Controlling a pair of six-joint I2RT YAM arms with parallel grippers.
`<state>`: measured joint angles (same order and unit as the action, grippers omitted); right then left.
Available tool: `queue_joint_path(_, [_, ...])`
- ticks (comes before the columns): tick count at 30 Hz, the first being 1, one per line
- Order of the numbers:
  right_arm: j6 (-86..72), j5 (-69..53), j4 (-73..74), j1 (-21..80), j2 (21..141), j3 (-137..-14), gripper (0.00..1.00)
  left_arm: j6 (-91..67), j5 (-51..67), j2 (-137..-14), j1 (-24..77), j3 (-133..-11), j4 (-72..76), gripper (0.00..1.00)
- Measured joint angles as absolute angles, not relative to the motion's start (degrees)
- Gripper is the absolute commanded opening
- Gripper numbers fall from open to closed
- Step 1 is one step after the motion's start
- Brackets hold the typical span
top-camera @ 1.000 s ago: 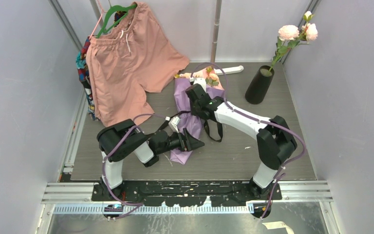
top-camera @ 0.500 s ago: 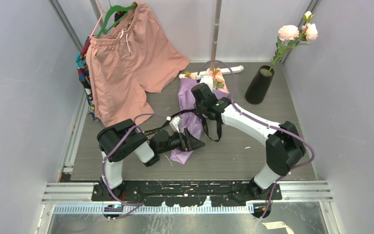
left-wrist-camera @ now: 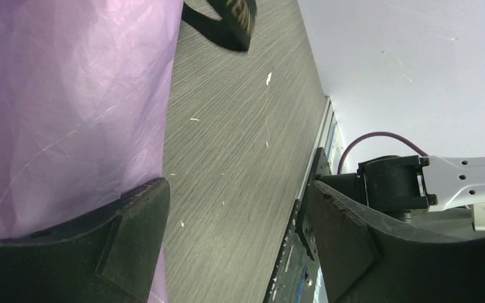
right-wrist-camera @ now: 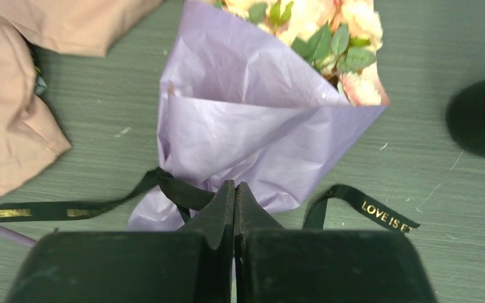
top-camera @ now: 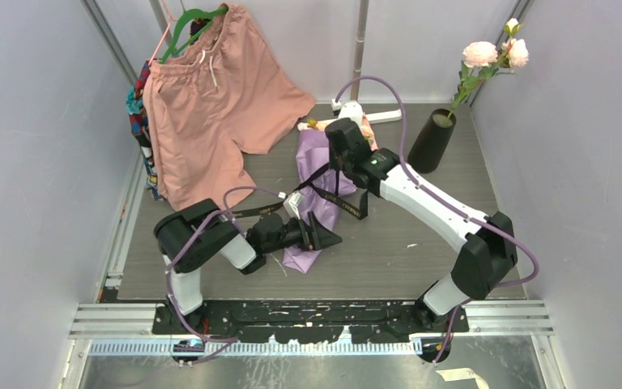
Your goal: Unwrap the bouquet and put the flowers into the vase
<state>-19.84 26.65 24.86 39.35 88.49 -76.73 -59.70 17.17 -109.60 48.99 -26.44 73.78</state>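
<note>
**Bouquet** (top-camera: 309, 152): lilac paper cone lying at the middle of the table (top-camera: 421, 243), narrow end toward the arms.

**Flowers** (right-wrist-camera: 328, 31): peach blooms and green leaves at the cone's mouth. They are plain only in the right wrist view; from above the right gripper covers most of them.

**Black ribbon** (right-wrist-camera: 69, 209): around the cone's waist, with a tail trailing out to either side. Its gold lettering reads only in the right wrist view.

**Right gripper** (right-wrist-camera: 234, 186): fingers pressed together, pinching the ribbon at the waist.

**Left gripper** (left-wrist-camera: 235, 189): fingers spread wide at the cone's narrow end. The left wrist view alone shows bare table in the gap and one finger against the paper's edge.

**Vase** (top-camera: 431, 142): upright at back right, apart from the bouquet. The top view shows two paler blooms (top-camera: 480, 54) in it; the right wrist view catches only a dark edge.

**Salmon shorts** (top-camera: 210, 105): hung at back left, hem on the table.
</note>
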Motion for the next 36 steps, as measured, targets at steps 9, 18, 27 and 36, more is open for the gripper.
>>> queue_joint_path(9, [-17.9,27.6,29.1,38.0,84.2,-84.9,0.01,-50.1,14.6,-85.4,52.4,-34.1,42.3,0.84])
queue_joint_path(18, [-15.7,28.7,35.4,37.4,84.0,-96.0,0.01,-42.5,10.5,-77.4,52.9,-40.7,24.8,0.84])
queue_joint_path(27, [-13.1,29.6,40.4,36.1,86.2,-111.3,0.01,-41.5,9.5,-81.7,52.9,-40.5,22.1,0.84])
queue_joint_path(36, [-9.5,31.8,42.9,34.3,86.6,-120.5,0.01,-41.5,9.0,-82.1,52.9,-39.8,22.1,0.84])
